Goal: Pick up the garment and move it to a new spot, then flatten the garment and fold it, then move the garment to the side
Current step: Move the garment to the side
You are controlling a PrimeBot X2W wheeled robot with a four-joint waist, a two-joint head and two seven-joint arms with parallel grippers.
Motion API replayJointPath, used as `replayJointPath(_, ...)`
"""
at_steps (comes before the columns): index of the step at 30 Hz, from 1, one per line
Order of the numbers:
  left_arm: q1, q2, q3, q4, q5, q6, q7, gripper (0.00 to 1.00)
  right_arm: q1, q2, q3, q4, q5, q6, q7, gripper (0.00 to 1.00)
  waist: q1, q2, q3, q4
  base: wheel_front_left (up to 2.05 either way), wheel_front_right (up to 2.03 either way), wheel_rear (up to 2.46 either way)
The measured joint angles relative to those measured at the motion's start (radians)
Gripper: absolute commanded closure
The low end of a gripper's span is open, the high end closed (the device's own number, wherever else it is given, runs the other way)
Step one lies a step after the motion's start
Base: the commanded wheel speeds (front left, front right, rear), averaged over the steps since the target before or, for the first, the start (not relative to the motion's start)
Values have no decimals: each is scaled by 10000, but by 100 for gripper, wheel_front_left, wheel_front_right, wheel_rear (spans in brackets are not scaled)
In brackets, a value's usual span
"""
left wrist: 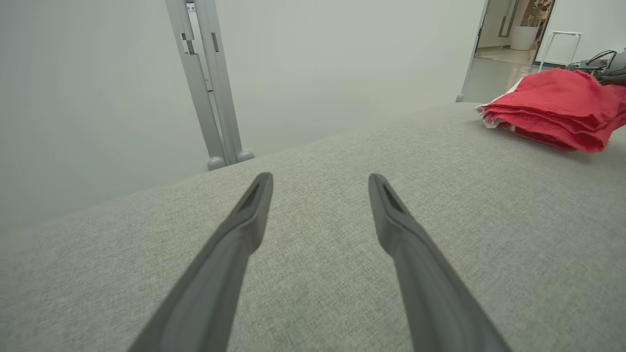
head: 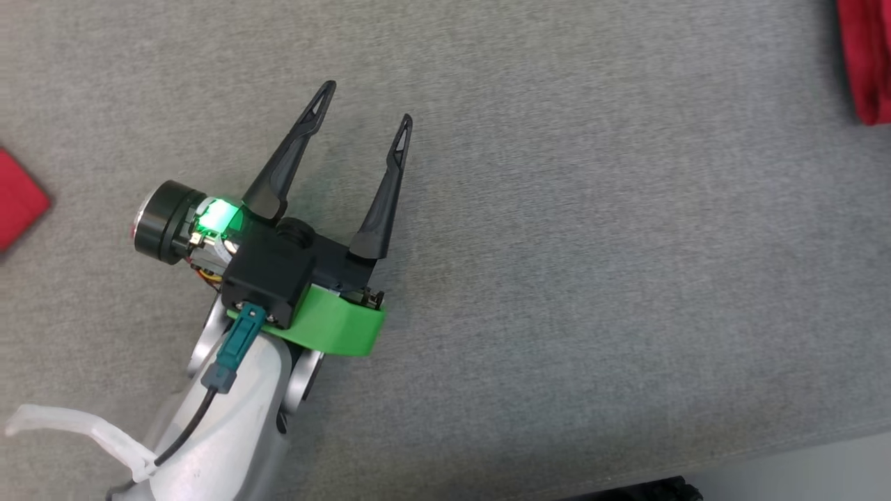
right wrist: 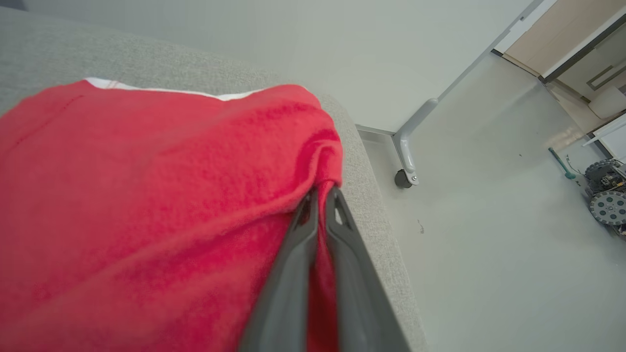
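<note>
Head view: the left gripper (head: 365,104) is left of centre over the grey table (head: 592,278), fingers spread wide with nothing between them, tips pointing toward the upper right. The red garment (head: 866,62) pokes in at the upper right corner, cut off by the frame edge. A separate bit of red cloth (head: 17,198) sits at the left edge, mid-height.

Left wrist view: the same spread fingers rise from the bottom over bare grey fabric. The garment lies folded on the table at the upper right, well apart from the fingertips.

Right wrist view: the right gripper (right wrist: 323,194) is at lower centre, pinching a fold of the garment near the table's edge. Red fabric covers the left half and pale floor (right wrist: 489,244) the right.
</note>
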Motion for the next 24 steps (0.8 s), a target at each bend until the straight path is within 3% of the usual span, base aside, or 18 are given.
replayJointPath(1, -10, -19, -2, 25, -17, 12, -19, 0, -73, 44, -127, 153, -31, 0, -96, 52, 0, 0, 41, 74, 0, 0, 0)
replayJointPath(2, -23, -33, 6, 63, -36, 36, -38, 0, -153, 92, -280, 370, -138, 2, -188, 0, 0, 0, 84, 152, 0, 0, 0)
replayJointPath(7, -38, -58, 67, 345, -140, 125, -209, 0, -204, 587, -1045, 1089, -506, 2, -779, 0, 0, 0, 54, 333, 0, 0, 0)
replayJointPath(12, 149, -94, 117, 656, -299, 230, -332, 0, 716, 1158, -1778, 834, -573, 2, -1116, 0, 0, 0, -344, 321, 0, 0, 0)
replayJointPath(19, 998, -73, 428, 963, -677, 616, -430, 0, 3093, 2872, -3396, -2140, -817, 0, -1139, 0, -1, 0, -1288, 83, 0, 0, 0)
replayJointPath(24, 1772, -31, 681, 1110, -920, 947, -428, 0, 4871, 4372, -3697, -4167, -1411, 0, -1139, 0, -1, 0, -2078, -80, 0, 0, 0)
